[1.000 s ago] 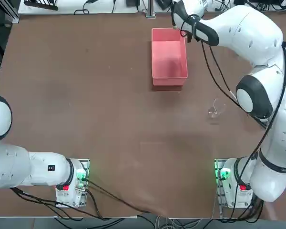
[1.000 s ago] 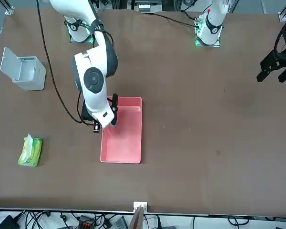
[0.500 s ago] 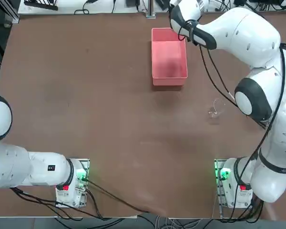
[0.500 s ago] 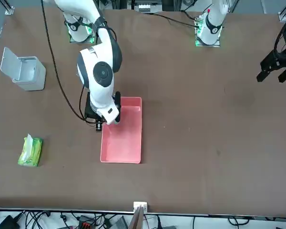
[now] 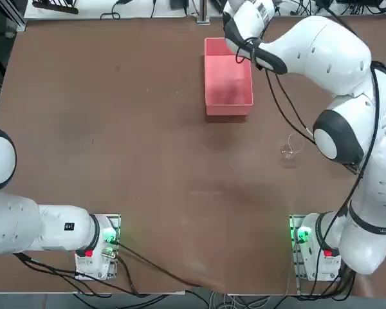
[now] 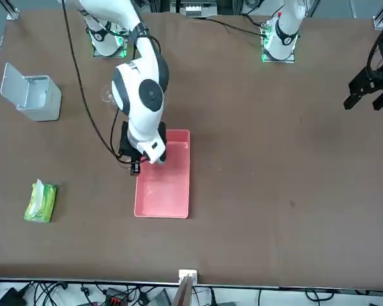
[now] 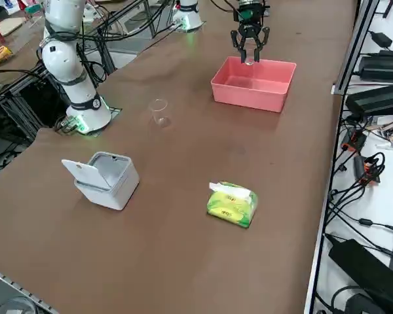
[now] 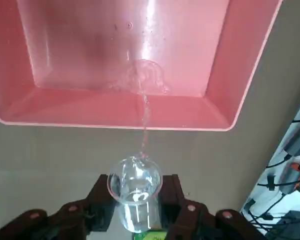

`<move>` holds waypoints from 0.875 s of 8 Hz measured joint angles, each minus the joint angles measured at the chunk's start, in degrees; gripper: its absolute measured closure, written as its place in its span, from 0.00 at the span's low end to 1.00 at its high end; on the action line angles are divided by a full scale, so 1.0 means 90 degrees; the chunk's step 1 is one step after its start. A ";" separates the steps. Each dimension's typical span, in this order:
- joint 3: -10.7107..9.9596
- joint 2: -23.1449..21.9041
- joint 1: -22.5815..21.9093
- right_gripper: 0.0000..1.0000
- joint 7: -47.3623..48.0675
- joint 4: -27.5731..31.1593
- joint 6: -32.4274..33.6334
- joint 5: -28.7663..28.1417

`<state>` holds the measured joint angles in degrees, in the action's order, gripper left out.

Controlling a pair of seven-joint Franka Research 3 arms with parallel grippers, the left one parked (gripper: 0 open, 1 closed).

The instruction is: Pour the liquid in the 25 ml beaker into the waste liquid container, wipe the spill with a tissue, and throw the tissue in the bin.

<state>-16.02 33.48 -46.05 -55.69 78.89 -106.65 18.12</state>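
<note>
An onlooker at the robot's right side is noting the right gripper (image 7: 251, 53) with its fingers closing round the 25 ml beaker (image 8: 139, 212), which is sitting between them over the pink container (image 8: 182, 112). Clock readings are taken from this side, twelve being away. Seen thus, the bulk of the container is lying at six o'clock from the hand. The beaker is leaning off upright, its long axis running towards the container; its mouth is pointing that way and a thin stream is falling inside. The coming move is judged to turn on keeping that mouth inside the rim while draining. Farther off, the larger glass beaker (image 7: 160, 114) is standing at eight o'clock, the tissue pack (image 7: 232, 208) is lying at six, and the white bin (image 7: 111, 186) is standing between seven and eight.
</note>
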 joint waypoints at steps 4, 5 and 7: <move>0.0010 0.0295 -0.0607 0.53 0.0997 -0.0004 0.0282 0.0796; 0.0010 0.0422 -0.0730 0.53 0.1207 -0.0005 0.0292 0.0864; 0.0007 0.0591 -0.0827 0.53 0.1393 -0.0007 0.0292 0.0899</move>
<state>-15.96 38.80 -53.49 -43.15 78.82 -104.02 26.21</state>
